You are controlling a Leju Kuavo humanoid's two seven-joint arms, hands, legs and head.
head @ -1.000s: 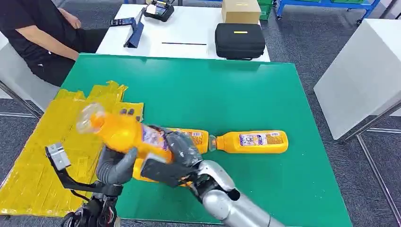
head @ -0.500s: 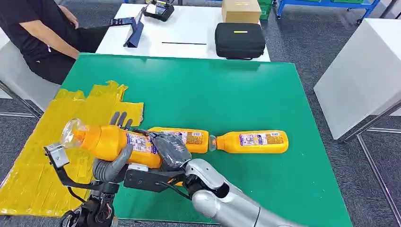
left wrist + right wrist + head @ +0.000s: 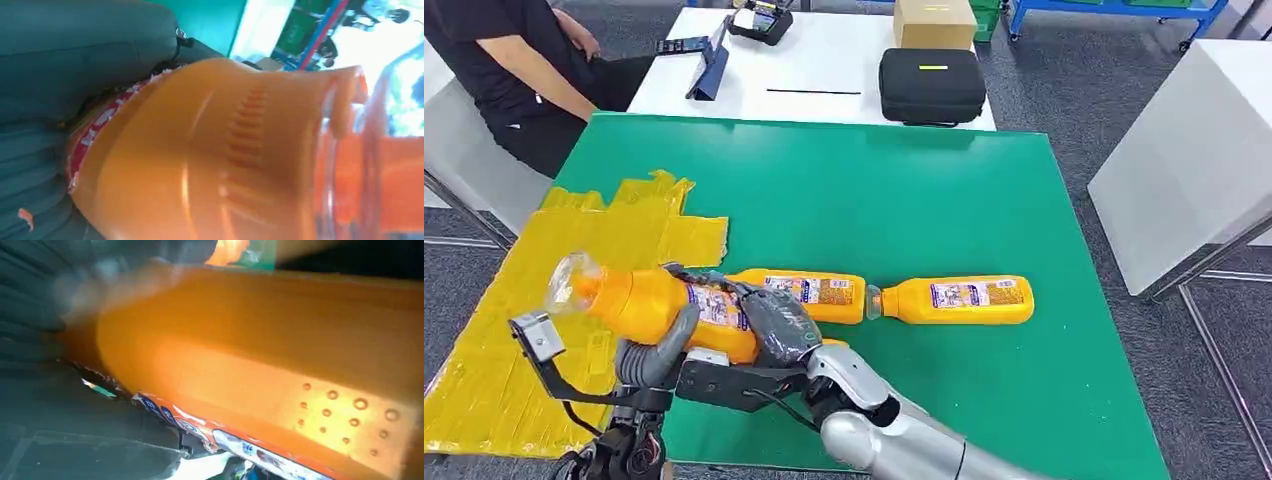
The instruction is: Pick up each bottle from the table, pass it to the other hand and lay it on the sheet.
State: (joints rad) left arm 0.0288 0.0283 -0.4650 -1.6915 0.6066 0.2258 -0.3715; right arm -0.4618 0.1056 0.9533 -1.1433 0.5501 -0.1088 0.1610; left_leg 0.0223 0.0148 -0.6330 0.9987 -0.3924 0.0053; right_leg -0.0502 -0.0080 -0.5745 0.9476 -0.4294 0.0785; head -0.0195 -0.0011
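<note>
Bright, even light (wrist views perhaps defocused)

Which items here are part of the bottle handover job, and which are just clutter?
Job:
- held bottle, gripped by left hand and right hand
- middle bottle, lying on the green table
- right bottle, lying on the green table
- bottle mostly hidden under the hands, lying on the green table
- yellow sheet

Clutter:
- black case
- cardboard box
- white table
- seated person

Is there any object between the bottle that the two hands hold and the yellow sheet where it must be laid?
Nothing visible stands in the way. The held bottle, gripped by the left hand and the right hand, has its cap end already over the edge of the yellow sheet, and the sheet beside it lies bare. The three other bottles lie to the right.
</note>
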